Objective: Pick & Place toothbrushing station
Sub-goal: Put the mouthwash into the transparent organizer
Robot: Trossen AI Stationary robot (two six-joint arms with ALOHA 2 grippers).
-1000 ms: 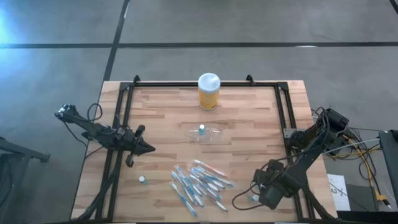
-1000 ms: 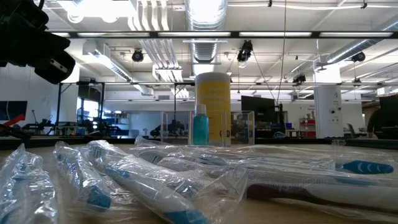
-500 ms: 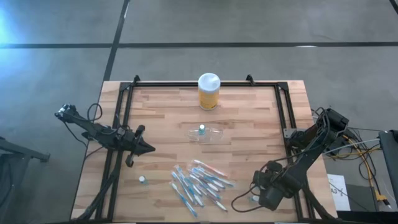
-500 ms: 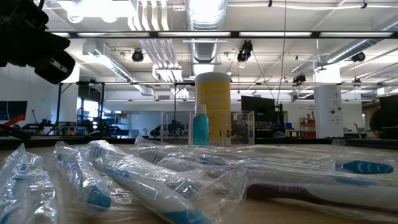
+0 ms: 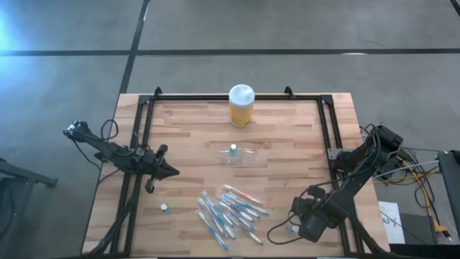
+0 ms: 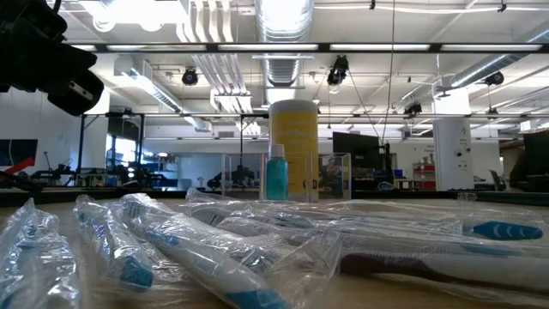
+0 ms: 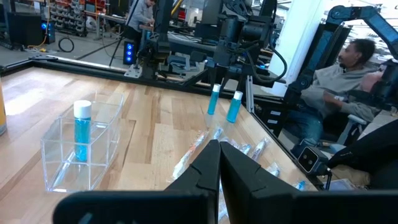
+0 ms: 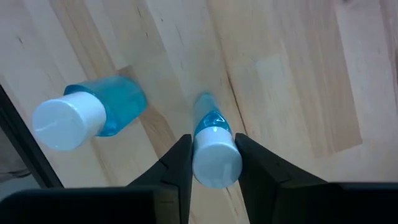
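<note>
**Right hand closes on a small bottle**

Our right hand (image 8: 211, 163) has just narrowed around a small blue bottle (image 8: 214, 149), now pinching it, well away from the clear holder (image 5: 236, 155) at mid-tabletop (image 5: 287, 137). A lift can follow. Our left hand (image 7: 219, 163) waits beside the holder, pressed together.

Worktop (image 5: 287, 137): pale wood planks, smooth matt. Holder (image 7: 81, 152): clear glossy plastic. Toothbrushes (image 6: 214, 245): crinkled glossy clear plastic wrappers.

One holder (image 5: 236, 155), one jar (image 5: 241, 106), four bottles (image 8: 214, 149).
</note>
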